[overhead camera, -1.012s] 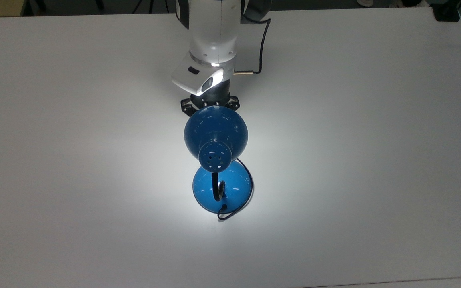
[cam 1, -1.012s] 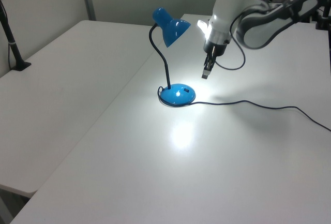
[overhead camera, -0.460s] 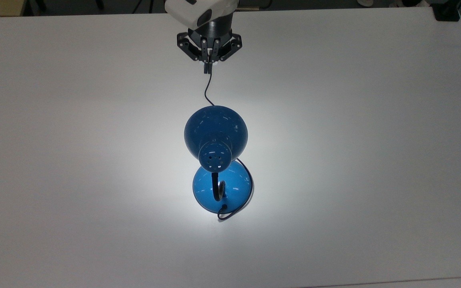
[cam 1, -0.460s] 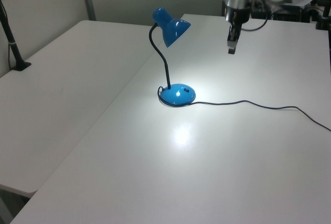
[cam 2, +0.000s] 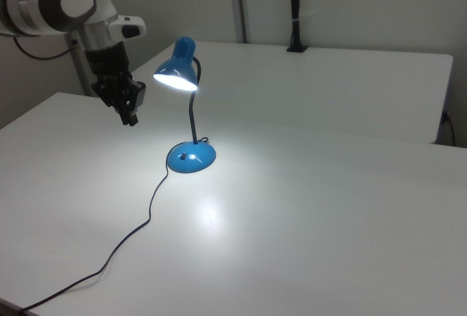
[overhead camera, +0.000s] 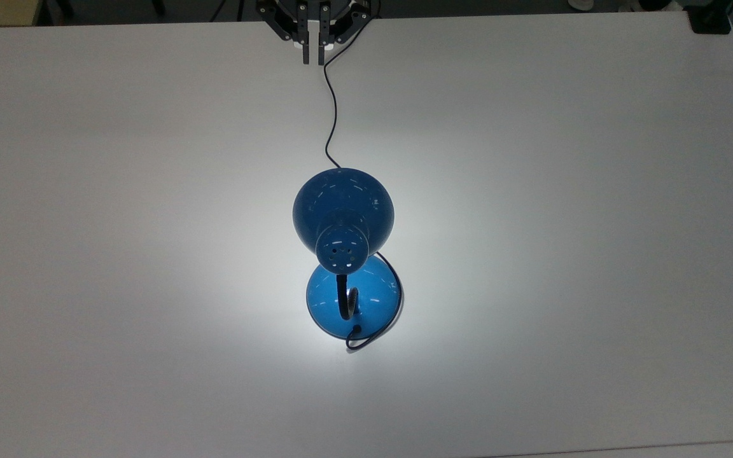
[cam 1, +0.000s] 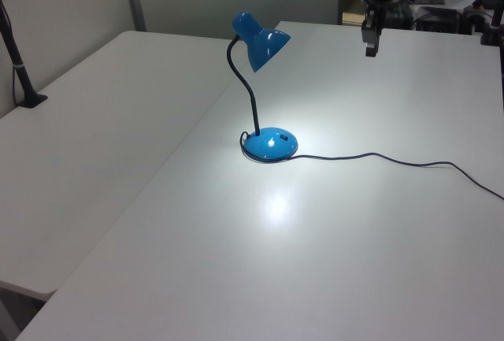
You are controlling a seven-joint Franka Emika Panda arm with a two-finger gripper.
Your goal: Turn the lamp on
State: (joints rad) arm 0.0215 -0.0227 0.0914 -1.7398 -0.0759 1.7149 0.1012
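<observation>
The white surface (overhead camera: 564, 191) carries the lamp (overhead camera: 344, 210) near its middle, lit, a bright pool under the shade. The hand (overhead camera: 313, 57) hangs well apart at the top view's far edge, fingers slightly open on nothing, the lamp lying straight along its cord (overhead camera: 330, 121) from there.

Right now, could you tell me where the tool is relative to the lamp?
The tool sits at the table's far edge in the top view, apart from the lit lamp mid-table.
</observation>
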